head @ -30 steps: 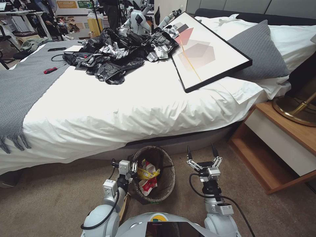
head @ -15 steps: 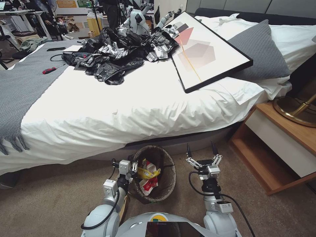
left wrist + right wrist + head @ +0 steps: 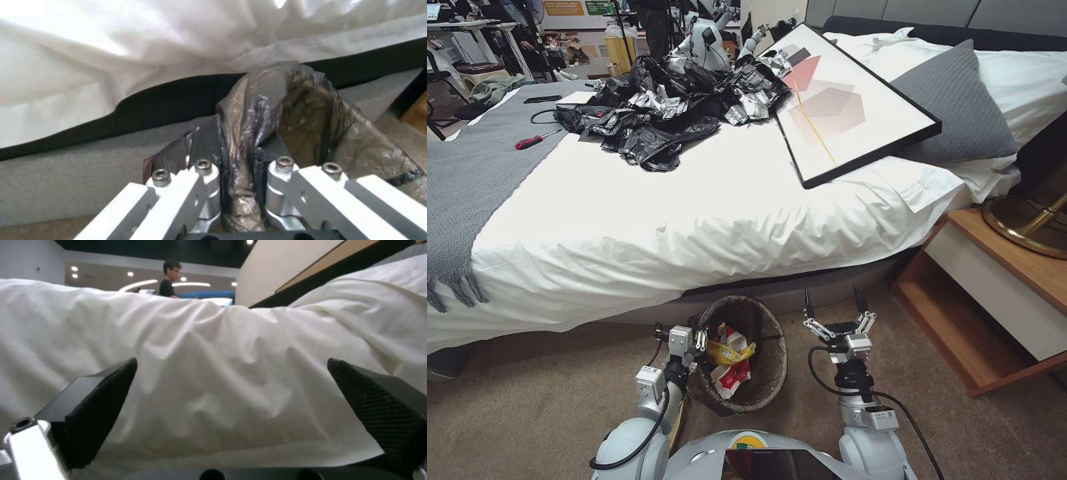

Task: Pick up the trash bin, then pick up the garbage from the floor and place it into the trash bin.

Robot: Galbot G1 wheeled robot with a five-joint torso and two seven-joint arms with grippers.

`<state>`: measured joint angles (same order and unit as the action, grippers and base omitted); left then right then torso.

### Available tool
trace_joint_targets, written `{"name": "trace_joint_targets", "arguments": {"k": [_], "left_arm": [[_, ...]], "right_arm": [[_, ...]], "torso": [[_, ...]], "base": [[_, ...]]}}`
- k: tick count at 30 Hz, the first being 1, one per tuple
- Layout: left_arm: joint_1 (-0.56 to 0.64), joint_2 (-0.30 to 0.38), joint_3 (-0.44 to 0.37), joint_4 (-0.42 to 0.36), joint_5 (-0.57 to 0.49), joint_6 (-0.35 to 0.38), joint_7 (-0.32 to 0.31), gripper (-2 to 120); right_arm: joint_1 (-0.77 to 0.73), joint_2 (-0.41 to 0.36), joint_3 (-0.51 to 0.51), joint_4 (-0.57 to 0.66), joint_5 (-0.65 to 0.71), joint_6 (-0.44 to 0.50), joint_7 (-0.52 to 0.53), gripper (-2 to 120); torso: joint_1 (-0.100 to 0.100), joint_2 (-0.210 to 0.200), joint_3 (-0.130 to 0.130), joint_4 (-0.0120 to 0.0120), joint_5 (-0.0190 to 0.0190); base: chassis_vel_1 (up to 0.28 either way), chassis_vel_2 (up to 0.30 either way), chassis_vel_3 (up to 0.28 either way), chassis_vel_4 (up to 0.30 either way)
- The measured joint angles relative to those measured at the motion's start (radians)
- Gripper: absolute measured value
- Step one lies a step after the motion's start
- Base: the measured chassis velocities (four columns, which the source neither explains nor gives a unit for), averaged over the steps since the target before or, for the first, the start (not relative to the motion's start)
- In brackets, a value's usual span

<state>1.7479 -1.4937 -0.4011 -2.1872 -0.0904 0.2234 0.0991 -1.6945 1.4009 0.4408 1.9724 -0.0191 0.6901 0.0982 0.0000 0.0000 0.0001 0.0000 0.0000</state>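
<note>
The trash bin (image 3: 768,363), round and lined with a dark brown bag, hangs low in front of me beside the bed, tilted slightly. My left gripper (image 3: 695,341) is shut on its near-left rim; in the left wrist view the brown liner (image 3: 285,126) is pinched between the fingers (image 3: 209,186). Inside the bin lies garbage: a gold-yellow wrapper (image 3: 724,352) and red-and-white cup pieces (image 3: 728,375). My right gripper (image 3: 832,304) stands open and empty just right of the bin, pointing at the bed side; its black fingertips (image 3: 102,396) frame the white sheet (image 3: 213,380).
The bed (image 3: 647,227) runs across ahead, carrying a heap of black and silver sheeting (image 3: 667,110), a framed picture (image 3: 844,107), a grey pillow (image 3: 960,107) and a red screwdriver (image 3: 534,140). A wooden nightstand (image 3: 994,293) stands to the right. Carpet (image 3: 527,400) lies open to the left.
The head view has shifted slightly. The bin and both grippers sit in about the same place in the picture; both grips are unchanged.
</note>
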Motion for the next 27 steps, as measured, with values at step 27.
{"name": "trace_joint_targets", "arguments": {"k": [27], "left_arm": [[0.02,0.002,0.0,-0.029,0.003,-0.003,0.006,8]], "right_arm": [[0.01,-0.003,-0.003,0.0,-0.038,-0.001,0.018,100]], "torso": [[0.0,0.0,0.0,0.0001,0.0]], "base": [[0.09,0.087,0.084,0.087]]}}
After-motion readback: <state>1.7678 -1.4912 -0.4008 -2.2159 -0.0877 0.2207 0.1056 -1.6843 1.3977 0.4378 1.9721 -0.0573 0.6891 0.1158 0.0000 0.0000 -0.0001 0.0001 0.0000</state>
